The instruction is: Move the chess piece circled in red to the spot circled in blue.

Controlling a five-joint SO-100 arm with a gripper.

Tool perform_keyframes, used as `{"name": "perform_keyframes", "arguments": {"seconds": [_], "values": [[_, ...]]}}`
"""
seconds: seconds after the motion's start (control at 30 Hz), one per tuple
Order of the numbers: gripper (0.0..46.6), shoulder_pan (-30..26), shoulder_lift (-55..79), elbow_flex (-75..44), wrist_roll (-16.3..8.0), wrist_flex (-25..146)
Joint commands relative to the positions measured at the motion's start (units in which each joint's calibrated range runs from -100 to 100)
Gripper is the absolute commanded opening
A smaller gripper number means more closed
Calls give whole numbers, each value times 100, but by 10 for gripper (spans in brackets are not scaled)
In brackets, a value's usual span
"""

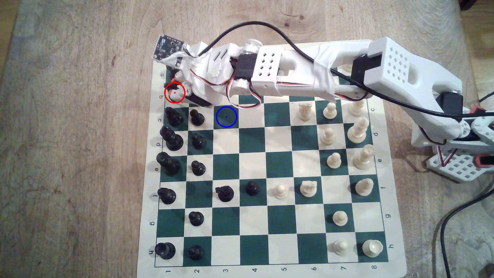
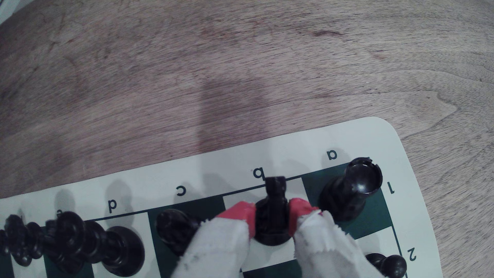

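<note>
Board surface: your green-and-cream chess mat [image 1: 267, 248] lies flat on a worn wooden table [image 1: 74, 133]. Your gripper [image 2: 271, 213] is clamped on the black knight [image 2: 271, 211], red fingertips [image 2: 240, 211] pressing both flanks, on the red-ringed cream square. You find the blue-ringed green square [image 1: 226, 116] near the gripper, unoccupied

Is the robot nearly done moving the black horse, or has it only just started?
Only just started. Done: the arm has reached the knight on its cream square by the board's edge. In hand: the gripper has a red finger on each side of the knight, apparently shut on it, with the base seemingly on the board. Left: lift it, carry it to the blue ring and let go.
</note>
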Motion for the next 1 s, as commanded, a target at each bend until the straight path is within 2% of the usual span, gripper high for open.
{"name": "perform_keyframes", "arguments": {"seconds": [0.0, 0.27, 0.97], "values": [[61, -67, -178, -539, 5, -164], [4, -91, -152, -539, -20, -213], [4, 19, -1052, -576, -39, -66]]}}
